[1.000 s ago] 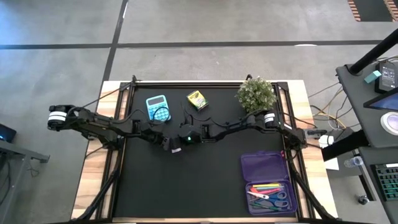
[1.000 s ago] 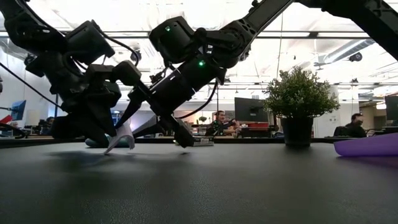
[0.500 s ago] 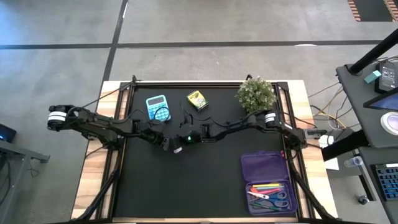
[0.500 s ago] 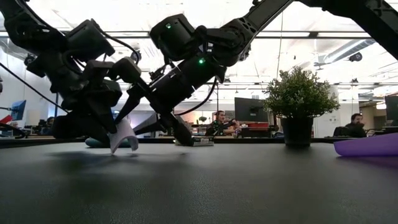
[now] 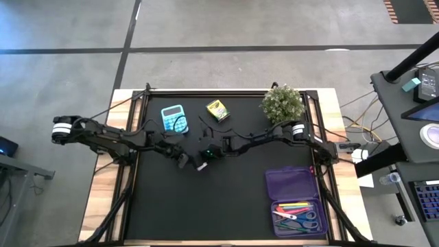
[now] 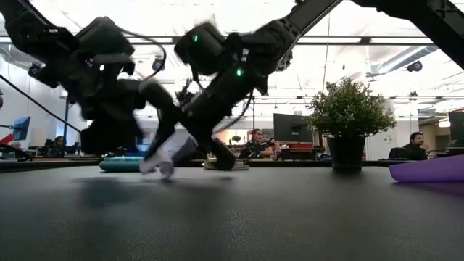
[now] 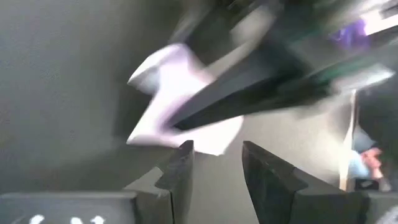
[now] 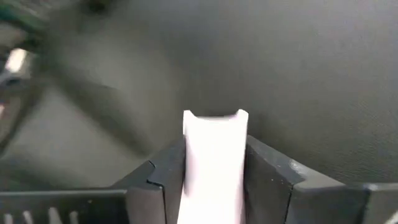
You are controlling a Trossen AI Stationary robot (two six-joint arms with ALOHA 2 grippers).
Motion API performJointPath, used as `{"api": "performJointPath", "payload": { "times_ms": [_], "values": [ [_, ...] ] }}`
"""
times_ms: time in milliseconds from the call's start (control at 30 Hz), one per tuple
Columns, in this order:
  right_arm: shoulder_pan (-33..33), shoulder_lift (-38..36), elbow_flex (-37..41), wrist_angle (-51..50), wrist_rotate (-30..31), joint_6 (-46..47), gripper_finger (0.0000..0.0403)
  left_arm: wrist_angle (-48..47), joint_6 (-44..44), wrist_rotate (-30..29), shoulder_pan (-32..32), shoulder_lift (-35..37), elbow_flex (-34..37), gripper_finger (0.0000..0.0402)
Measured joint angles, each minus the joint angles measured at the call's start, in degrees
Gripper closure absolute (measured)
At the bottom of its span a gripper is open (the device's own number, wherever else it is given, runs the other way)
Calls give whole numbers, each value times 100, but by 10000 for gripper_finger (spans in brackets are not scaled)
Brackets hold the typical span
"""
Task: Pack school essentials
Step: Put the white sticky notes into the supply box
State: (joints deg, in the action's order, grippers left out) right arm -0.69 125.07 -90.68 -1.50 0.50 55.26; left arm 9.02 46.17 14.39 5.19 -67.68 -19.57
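Seen from above, two dark robot arms reach in from either side of a black table mat and meet near its middle. The right gripper holds a white note pad clamped between its two fingers; its wrist camera shows the pad standing up between them with its lower part hidden. From overhead, the pad is only a small white speck under the arm tips. In the table-level view it is a pale smear just above the mat, too blurred to give its shape.

The left gripper sits just beside the pad with its fingers a narrow gap apart, holding nothing; its wrist view is badly smeared, the pad partly covered by a dark finger of the other arm.

At the far edge lie a blue calculator, a yellow crayon box and a potted plant. Near the right corner, an open purple case holds coloured pens and blue-handled scissors; the table-level view cuts the case off at the frame edge. People sit at desks in the room behind, small and indistinct.
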Motion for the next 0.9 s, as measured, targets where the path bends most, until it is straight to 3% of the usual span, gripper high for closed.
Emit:
{"api": "performJointPath", "payload": {
  "times_ms": [533,733,900],
  "values": [
    [2,-21,3,-440,-203,-32,331,-108,-24,13,2,25,22,283],
    [15,-181,3,-697,-552,-40,329,-134,-6,24,2,66,22,283],
    [63,-655,7,-1467,-563,-193,330,-138,-2,35,2,150,22,283]
  ]
}}
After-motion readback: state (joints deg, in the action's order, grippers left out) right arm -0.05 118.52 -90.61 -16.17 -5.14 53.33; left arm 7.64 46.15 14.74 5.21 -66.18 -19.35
